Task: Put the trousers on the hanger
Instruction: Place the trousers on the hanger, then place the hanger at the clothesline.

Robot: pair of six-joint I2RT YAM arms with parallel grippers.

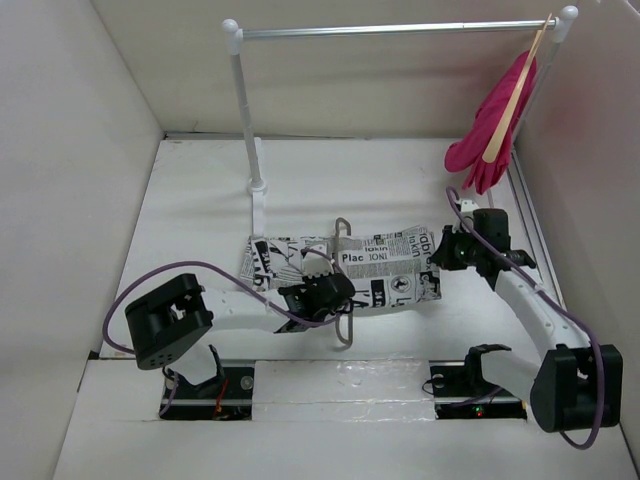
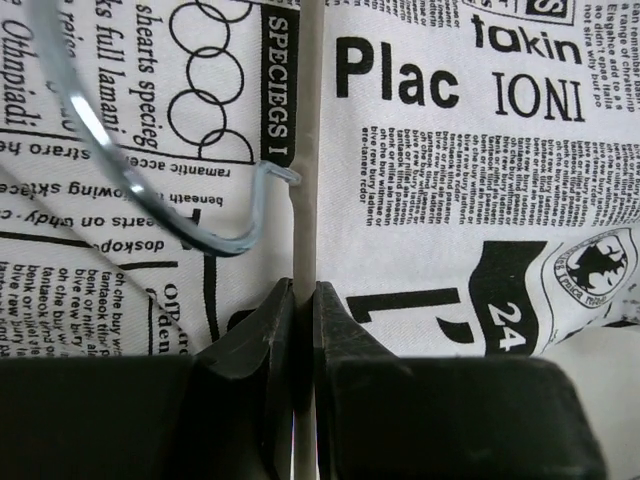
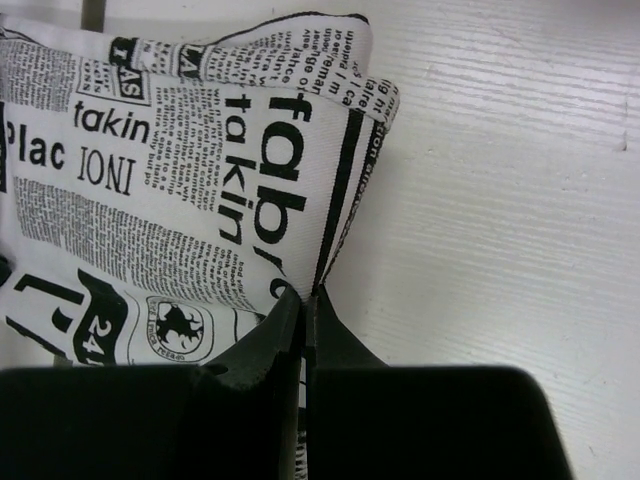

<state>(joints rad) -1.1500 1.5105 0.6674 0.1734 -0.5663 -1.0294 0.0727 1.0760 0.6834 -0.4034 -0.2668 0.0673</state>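
The newspaper-print trousers (image 1: pixel 385 265) lie folded across the middle of the table. The thin grey wire hanger (image 1: pixel 345 332) lies crosswise through them, sticking out at the far and near edges. My left gripper (image 1: pixel 335 290) is shut on the hanger's straight wire (image 2: pixel 305 190) over the cloth (image 2: pixel 450 190); the jaws (image 2: pixel 304 295) pinch it, and the slim hook (image 2: pixel 150 190) curves to the left. My right gripper (image 1: pixel 447 250) is shut on the right end of the trousers (image 3: pixel 180 180), its jaws (image 3: pixel 308 297) clamping a fold of the edge, slightly lifted.
A clothes rail (image 1: pixel 400 30) spans the back on white posts (image 1: pixel 246 120). A pink garment (image 1: pixel 495 135) on a pale wooden hanger (image 1: pixel 518 95) hangs at its right end. White walls close in on the left, right and back.
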